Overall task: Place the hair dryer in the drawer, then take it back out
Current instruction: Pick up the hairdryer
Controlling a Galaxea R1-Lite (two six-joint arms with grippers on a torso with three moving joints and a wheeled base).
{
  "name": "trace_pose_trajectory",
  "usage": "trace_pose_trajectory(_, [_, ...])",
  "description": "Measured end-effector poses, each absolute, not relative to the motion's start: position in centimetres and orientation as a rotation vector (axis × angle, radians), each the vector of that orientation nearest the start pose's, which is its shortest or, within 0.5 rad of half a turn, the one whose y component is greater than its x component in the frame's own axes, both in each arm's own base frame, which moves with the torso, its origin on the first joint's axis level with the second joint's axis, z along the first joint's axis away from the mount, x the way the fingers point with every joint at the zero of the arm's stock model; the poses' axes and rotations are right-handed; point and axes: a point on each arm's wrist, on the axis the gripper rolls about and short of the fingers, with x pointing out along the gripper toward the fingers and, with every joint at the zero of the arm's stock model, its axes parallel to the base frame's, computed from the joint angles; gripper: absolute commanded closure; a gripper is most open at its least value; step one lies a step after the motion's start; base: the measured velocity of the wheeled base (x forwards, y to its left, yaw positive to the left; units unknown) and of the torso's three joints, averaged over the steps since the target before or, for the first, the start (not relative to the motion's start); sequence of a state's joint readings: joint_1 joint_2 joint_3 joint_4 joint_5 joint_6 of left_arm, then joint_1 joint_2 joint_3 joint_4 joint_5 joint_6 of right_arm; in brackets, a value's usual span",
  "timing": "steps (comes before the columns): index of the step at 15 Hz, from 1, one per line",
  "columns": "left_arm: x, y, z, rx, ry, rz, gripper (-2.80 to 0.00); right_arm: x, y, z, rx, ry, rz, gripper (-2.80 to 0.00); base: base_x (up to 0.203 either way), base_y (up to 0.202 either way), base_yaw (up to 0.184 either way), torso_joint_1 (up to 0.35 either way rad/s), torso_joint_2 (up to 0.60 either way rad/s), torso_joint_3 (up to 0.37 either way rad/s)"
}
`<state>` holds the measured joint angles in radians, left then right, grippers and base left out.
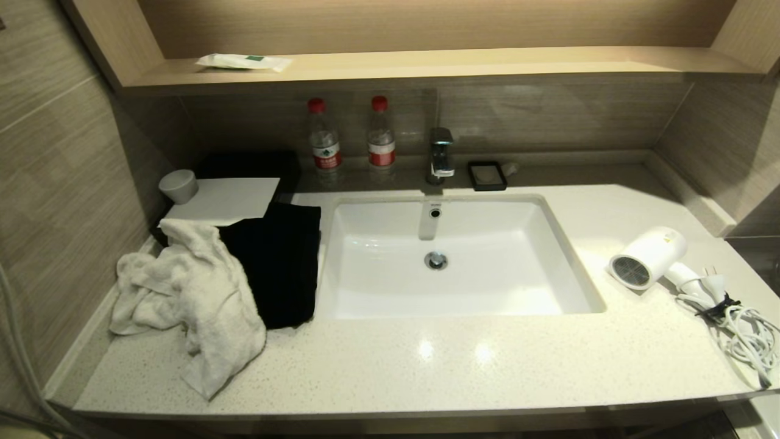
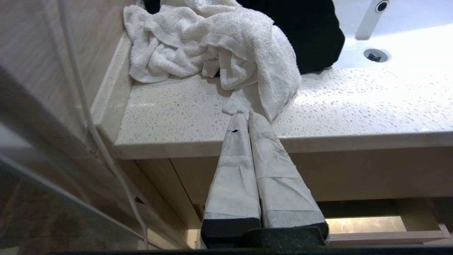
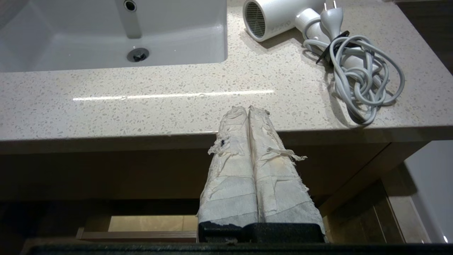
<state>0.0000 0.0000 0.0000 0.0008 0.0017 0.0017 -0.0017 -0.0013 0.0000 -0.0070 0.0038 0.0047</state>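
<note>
The white hair dryer [image 1: 649,256] lies on its side at the right end of the speckled counter [image 1: 426,366], grey grille facing the sink. Its coiled white cord [image 1: 746,332] and plug rest beside it near the counter's right edge. In the right wrist view the hair dryer [image 3: 279,16] and cord [image 3: 357,78] lie beyond and to the side of my right gripper [image 3: 247,109], which is shut and empty before the counter's front edge. My left gripper [image 2: 247,115] is shut and empty too, just short of the towel. The drawer [image 2: 354,173] shows as a closed wood front under the counter.
A crumpled white towel [image 1: 189,299] and a black cloth [image 1: 280,262] cover the counter's left end. The white sink [image 1: 378,256] takes up the middle, with a faucet [image 1: 440,155], two red-capped bottles [image 1: 325,137], a grey cup [image 1: 178,186] and a black dish [image 1: 487,175] behind.
</note>
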Motion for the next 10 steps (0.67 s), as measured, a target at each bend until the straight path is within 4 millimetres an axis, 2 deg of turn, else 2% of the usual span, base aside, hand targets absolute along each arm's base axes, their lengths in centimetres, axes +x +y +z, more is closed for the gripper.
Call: trace_pose_trajectory(10, [-2.28,0.0,7.55,0.002,0.0,0.001,0.0,-2.29,0.01,7.58,0.004,-0.004,0.002,0.0,0.0,0.0,0.0,0.012,-0.01,0.003])
